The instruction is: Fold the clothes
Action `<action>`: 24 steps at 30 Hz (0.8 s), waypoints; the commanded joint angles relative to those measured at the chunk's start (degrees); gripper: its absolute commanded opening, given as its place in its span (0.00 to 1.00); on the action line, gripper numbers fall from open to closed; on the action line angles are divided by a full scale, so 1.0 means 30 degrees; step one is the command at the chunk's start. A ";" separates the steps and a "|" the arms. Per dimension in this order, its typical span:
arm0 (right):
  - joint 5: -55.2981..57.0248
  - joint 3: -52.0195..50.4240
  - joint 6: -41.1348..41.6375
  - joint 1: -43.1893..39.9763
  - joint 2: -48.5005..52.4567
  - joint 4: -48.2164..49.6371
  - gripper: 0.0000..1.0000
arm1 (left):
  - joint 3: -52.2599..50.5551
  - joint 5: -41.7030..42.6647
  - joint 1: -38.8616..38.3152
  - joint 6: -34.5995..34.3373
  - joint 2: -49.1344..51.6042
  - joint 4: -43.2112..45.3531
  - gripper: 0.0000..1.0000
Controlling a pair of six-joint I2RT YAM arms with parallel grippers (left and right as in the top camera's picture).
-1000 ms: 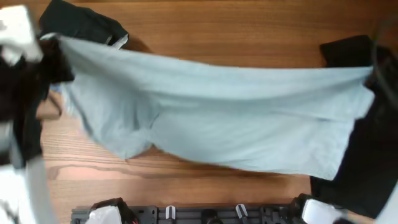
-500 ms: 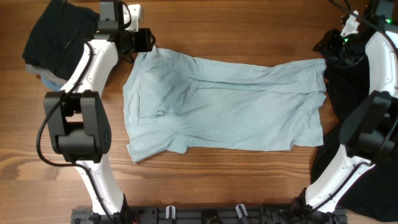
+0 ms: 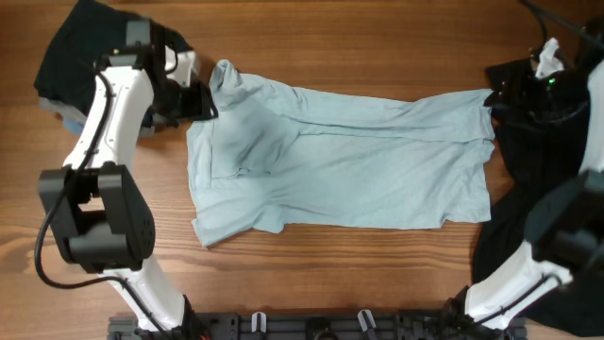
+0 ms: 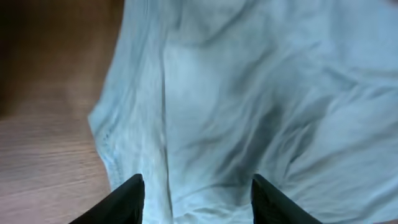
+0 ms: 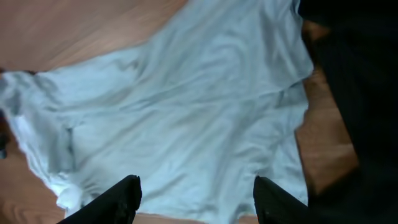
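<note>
A pale blue T-shirt [image 3: 340, 165] lies spread flat across the middle of the wooden table [image 3: 330, 274], its right edge meeting a black garment [image 3: 557, 208]. At its far left corner hovers the left gripper [image 3: 204, 100], jaws parted and empty just above the cloth. At the far right corner the right gripper [image 5: 196, 199] also stands parted, gripping nothing.

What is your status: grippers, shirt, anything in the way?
Left gripper open, empty. Right gripper open, empty. Blue T-shirt lying spread on table, wrinkled. Black garment lies against its hem end.
</note>
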 commanded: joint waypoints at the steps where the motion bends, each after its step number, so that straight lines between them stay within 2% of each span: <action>1: -0.0007 0.0051 0.0029 0.0058 -0.3053 -0.1064 0.66 | -0.2382 -0.0175 -0.0007 0.0517 0.0379 0.0758 0.55; 5: 0.2834 0.0051 0.2091 0.0058 -0.4124 -0.1341 0.73 | -0.4459 -0.0350 -0.0022 0.0517 0.0379 0.2834 0.57; 10: 0.2601 -0.1872 0.2113 0.0058 -0.4109 -0.0692 0.74 | -0.7490 -0.1574 -0.0015 0.0488 0.0379 0.5945 0.55; 11: 0.2586 -0.2688 0.2317 0.0058 -0.4102 -0.0160 0.73 | -0.7963 -0.2178 -0.0015 0.0423 0.0379 0.6302 0.49; 13: 0.2579 -0.3810 0.2754 0.0058 -0.4102 0.0583 0.74 | -0.8510 -0.3344 0.0036 0.0117 0.0379 0.6470 0.20; 14: 0.2579 -0.4750 0.3075 0.0058 -0.4102 0.1188 0.74 | -0.8750 -0.4393 0.0153 -0.1027 0.0379 0.6564 0.05; 15: 0.2579 -0.5778 0.3067 0.0095 -0.4102 0.1843 0.74 | -0.8954 -0.5741 0.0576 -0.3322 0.0379 0.6513 0.04; 17: 0.2586 -0.8225 0.3337 0.0168 -0.4102 0.3330 0.73 | -0.8954 -0.5880 0.1661 -0.5100 0.0379 0.6317 0.04; 21: 0.2586 -1.2961 0.4335 0.0168 -0.4095 0.6980 0.73 | -0.8954 -0.5668 0.3133 -0.5588 0.0379 0.5916 0.04; 24: 0.2601 -1.5263 0.5064 0.0168 -0.4095 0.9428 0.85 | -0.8954 -0.5676 0.3024 -0.5574 0.0379 0.5792 0.04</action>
